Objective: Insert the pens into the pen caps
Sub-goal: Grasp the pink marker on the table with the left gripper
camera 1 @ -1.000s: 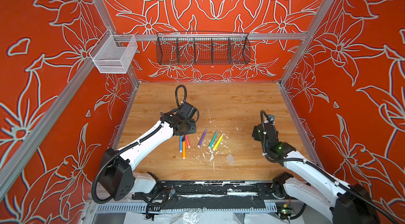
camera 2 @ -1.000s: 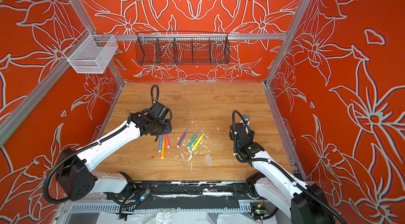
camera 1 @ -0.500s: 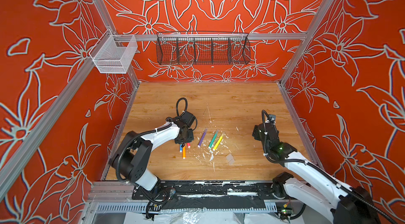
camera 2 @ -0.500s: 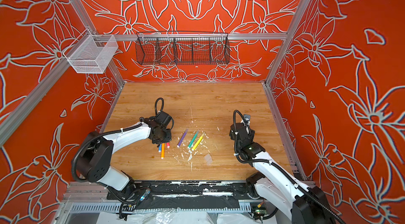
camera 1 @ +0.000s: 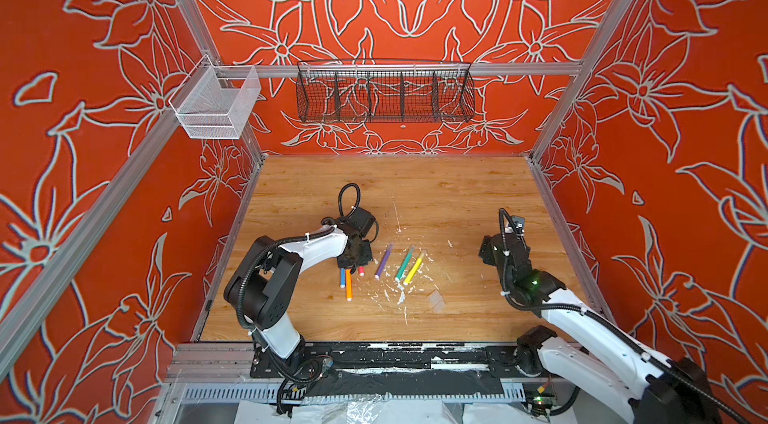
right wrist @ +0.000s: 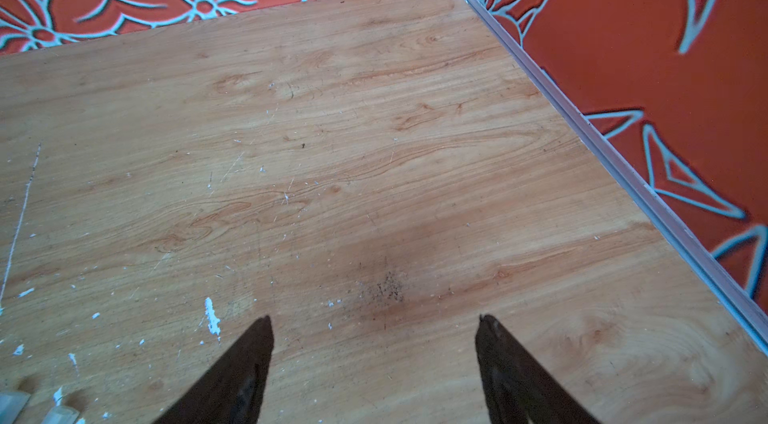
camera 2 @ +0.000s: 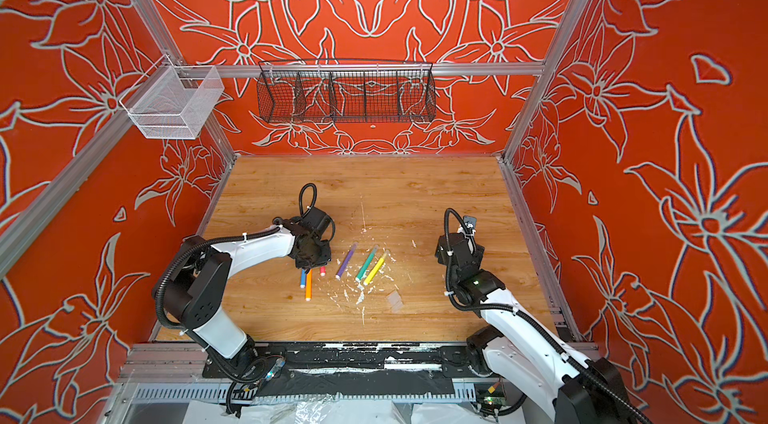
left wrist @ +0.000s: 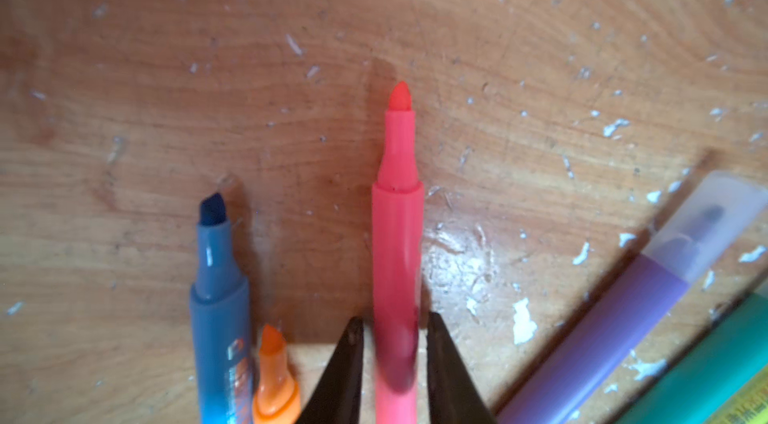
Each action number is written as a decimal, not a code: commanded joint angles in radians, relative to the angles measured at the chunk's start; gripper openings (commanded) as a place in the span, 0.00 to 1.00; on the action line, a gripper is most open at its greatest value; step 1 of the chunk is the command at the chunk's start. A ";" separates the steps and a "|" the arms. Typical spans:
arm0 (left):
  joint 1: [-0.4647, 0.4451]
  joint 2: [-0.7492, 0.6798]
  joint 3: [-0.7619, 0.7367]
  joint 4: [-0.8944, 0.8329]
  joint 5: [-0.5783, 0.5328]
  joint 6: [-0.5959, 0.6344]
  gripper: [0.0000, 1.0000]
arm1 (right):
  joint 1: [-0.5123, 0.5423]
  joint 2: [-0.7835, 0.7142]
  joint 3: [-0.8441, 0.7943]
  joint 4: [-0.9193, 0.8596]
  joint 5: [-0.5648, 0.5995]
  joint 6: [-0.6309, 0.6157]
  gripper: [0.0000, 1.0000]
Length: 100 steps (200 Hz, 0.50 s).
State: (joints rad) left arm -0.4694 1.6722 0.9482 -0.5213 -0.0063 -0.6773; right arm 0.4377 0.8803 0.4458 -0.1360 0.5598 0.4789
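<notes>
So, purple [left wrist: 602,330], green [camera 1: 404,263] and yellow [camera 1: 414,267] look capped; blue [left wrist: 220,318], orange [left wrist: 274,376] and pink [left wrist: 397,260] lie bare on the table [camera 1: 415,193]. Since a second ago the left jaws have dropped to flank pink; clamped or not, I cannot tell. Right jaws gape empty, unmoved.

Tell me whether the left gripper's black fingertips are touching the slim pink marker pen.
Apart. In the left wrist view the left gripper straddles the pink marker pen, a thin sliver of table showing on each side.
</notes>
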 commanded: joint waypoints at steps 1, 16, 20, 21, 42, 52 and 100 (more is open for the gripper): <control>-0.001 0.050 -0.010 -0.031 -0.012 -0.005 0.19 | -0.004 -0.008 -0.008 0.011 0.001 0.001 0.79; -0.004 0.062 0.002 -0.041 -0.015 0.003 0.17 | -0.004 -0.008 -0.007 0.011 0.002 0.001 0.79; -0.005 0.065 0.003 -0.042 -0.015 0.005 0.16 | -0.004 -0.008 -0.008 0.010 0.001 0.001 0.79; -0.005 0.065 0.003 -0.042 -0.015 0.005 0.16 | -0.004 -0.008 -0.008 0.010 0.001 0.001 0.79; -0.009 0.069 0.007 -0.040 -0.016 0.013 0.13 | -0.004 -0.015 -0.012 0.009 -0.001 0.001 0.79; -0.010 0.066 0.008 -0.042 -0.019 0.016 0.10 | -0.004 -0.020 -0.013 0.009 -0.001 0.001 0.79; -0.012 0.017 0.011 -0.035 0.012 0.065 0.02 | -0.004 -0.073 -0.013 -0.037 -0.020 0.026 0.79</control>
State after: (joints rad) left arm -0.4732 1.6917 0.9741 -0.5289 -0.0143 -0.6456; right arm 0.4381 0.8497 0.4435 -0.1375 0.5587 0.4793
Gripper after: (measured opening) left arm 0.134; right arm 0.791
